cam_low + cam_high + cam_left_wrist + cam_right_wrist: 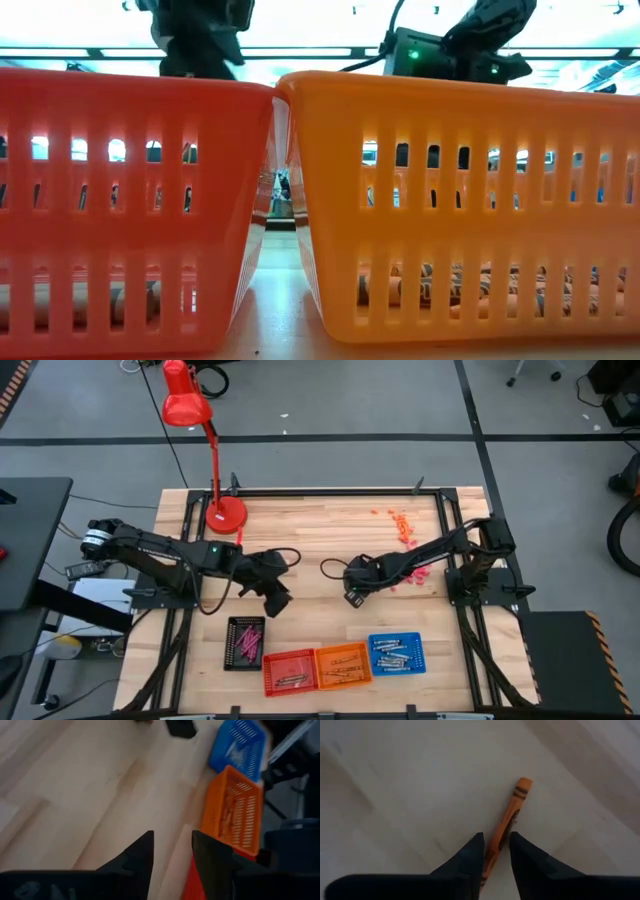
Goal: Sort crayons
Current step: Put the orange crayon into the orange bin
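Note:
An orange crayon [509, 815] with a dark-banded wrapper lies flat on the wooden table. My right gripper [496, 845], near the table's middle [352, 596], points down over the crayon's middle. Its open fingers stand one on each side of the crayon, close to it. My left gripper [172, 845] hangs open above bare wood left of the middle [277, 600], with nothing between its fingers. Loose orange crayons [403, 520] and pink ones [415, 573] lie at the right.
Along the near edge stand a black tray [245, 642] with pink crayons, a red basket [290, 670], an orange basket [343, 665] and a blue basket [396, 654], each holding crayons. A red desk lamp [215, 460] stands at the far left.

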